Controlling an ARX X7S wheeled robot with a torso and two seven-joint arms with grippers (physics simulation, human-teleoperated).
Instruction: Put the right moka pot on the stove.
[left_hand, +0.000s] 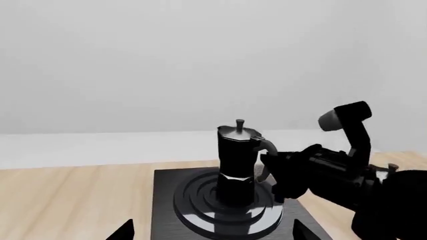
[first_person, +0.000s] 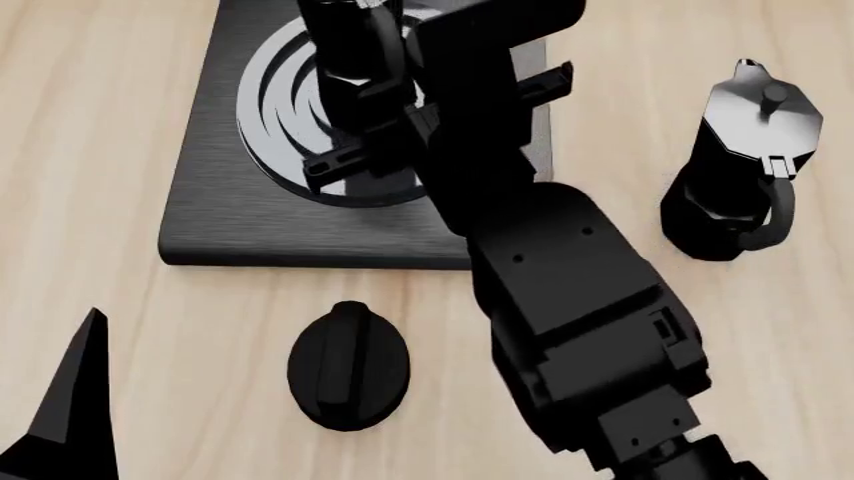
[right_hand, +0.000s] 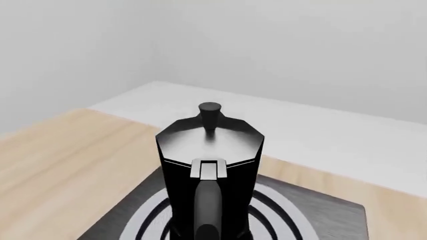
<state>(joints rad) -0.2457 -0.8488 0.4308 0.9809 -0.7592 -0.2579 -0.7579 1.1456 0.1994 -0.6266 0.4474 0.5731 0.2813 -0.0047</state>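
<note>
The right moka pot (left_hand: 237, 160), black with a glossy lid and knob, stands upright at the centre of the stove's (left_hand: 167, 210) burner rings. In the head view it (first_person: 340, 30) is at the top edge, over the stove (first_person: 227, 210). My right gripper (left_hand: 275, 172) reaches in from the side and is shut on its curved handle. The right wrist view looks straight at that handle and the lid (right_hand: 210, 145); the fingers do not show there. My left gripper (left_hand: 213, 235) is open, low in front of the stove and apart from the pot.
A second identical moka pot (first_person: 738, 160) stands on the wooden table to the right of the stove. A black oval knob (first_person: 348, 365) lies in front of the stove. One left finger (first_person: 74, 400) shows at the lower left. White walls stand behind the table.
</note>
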